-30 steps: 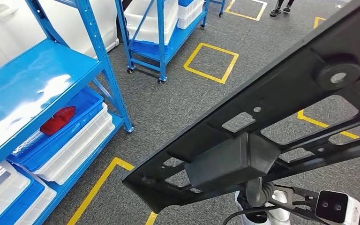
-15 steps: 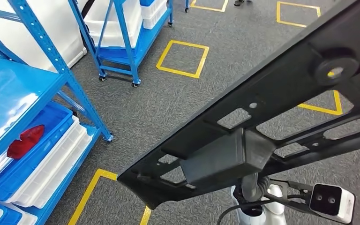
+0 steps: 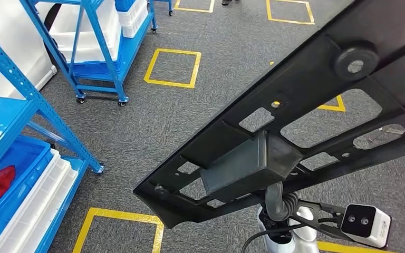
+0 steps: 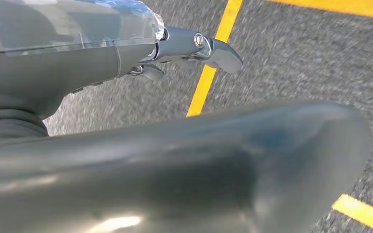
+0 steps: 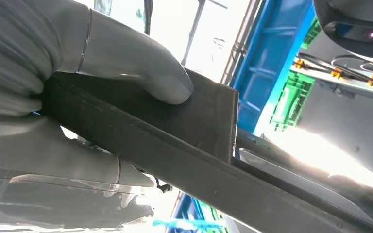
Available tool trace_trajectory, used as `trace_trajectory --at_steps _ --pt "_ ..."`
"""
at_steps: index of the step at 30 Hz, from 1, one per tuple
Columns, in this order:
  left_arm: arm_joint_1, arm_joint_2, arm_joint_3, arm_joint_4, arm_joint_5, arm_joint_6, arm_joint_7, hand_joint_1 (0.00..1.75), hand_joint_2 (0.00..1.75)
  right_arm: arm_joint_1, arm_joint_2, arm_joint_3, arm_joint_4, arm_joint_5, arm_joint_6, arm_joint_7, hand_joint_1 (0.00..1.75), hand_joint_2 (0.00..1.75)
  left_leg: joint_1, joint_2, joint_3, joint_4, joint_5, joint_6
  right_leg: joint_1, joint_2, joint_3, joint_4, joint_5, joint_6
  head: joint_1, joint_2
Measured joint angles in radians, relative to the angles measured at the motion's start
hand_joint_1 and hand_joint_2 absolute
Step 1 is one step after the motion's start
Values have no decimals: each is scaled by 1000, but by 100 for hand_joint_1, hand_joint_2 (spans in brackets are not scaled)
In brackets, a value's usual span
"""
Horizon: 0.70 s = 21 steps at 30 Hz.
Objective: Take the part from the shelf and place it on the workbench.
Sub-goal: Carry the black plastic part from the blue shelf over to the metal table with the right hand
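While right robot hand (image 5: pixel 77 92) grips part (image 3: pixel 295 132), carpet (image 3: pixel 190 121) below.

Our right hand (image 5: pixel 77 97) wears a smooth grey cover, ribbed where it folds, with a thick rounded grey thumb. Our left hand (image 4: pixel 141 53) is glossy dark grey under a clear film, its fingers (image 4: pixel 213 48) metallic grey with a small silver screw. At four o'clock, a white wrist camera (image 3: pixel 366 224) trails black cables.
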Motion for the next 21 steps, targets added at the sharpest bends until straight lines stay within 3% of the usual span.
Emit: trace_trajectory --at_steps 2,3,4,5,7,9,12,14,16,18,19,21 --pt "4 4 2 0 -9 0 -2 0 0 8 1 3 0 6 -10 0 175 175 -4 27 0 0 -3 4 -4 -31 -67 127 -49 5 0 0" --pt "4 6 2 0 -13 -2 -2 0 0 15 1 3 -2 10 -13 0 175 175 -6 41 1 0 -5 4 -5 -36 -84 158 -51 6 0 0" --pt "3 8 2 0 -18 -4 -2 0 0 22 2 3 -5 14 -15 0 175 175 -7 54 3 1 -7 4 -6 -40 -81 150 -36 5 0 0" --pt "2 9 2 0 -22 -6 -2 0 0 28 2 2 -11 16 -16 0 175 175 -7 65 6 1 -10 2 -6 -45 -57 103 -6 2 0 0" --pt "-1 12 1 0 -30 -11 -2 0 0 39 6 2 -26 18 -13 0 175 175 -10 84 14 1 -17 -4 3 -84 18 -38 51 -9 0 0" --pt "-2 15 1 0 -34 -16 -2 0 0 46 14 1 -40 21 -7 0 175 175 -13 102 21 1 -24 -14 15 -111 58 -116 68 -22 0 0" --pt "-8 20 1 0 -34 -21 -2 0 0 55 25 -1 -54 28 2 0 175 175 -12 123 31 0 -33 -29 17 -82 59 -128 68 -35 0 0" --pt "-12 23 1 0 -34 -22 -3 0 0 58 33 -3 -61 30 6 -1 175 175 -9 87 17 44 -65 -36 11 -60 67 -138 72 -47 0 0" --pt "-9 26 1 0 -34 -23 -3 0 0 60 40 -5 -64 30 8 -1 175 175 -8 36 -41 165 -125 -39 9 -38 70 -141 73 -54 0 0" --pt "-3 30 1 0 -34 -24 -2 0 0 63 43 -6 -65 31 9 0 175 175 -8 21 -104 277 -158 -41 10 -9 71 -139 73 -57 0 0" --pt "-2 31 1 0 -34 -23 -1 0 0 64 43 -7 -65 31 8 0 175 175 -8 19 -115 285 -145 -42 10 6 72 -138 72 -57 0 0" --pt "-2 32 1 0 -34 -23 2 0 0 65 43 -8 -65 34 6 0 175 175 -5 4 -85 196 -74 -41 9 33 75 -134 70 -53 0 0"
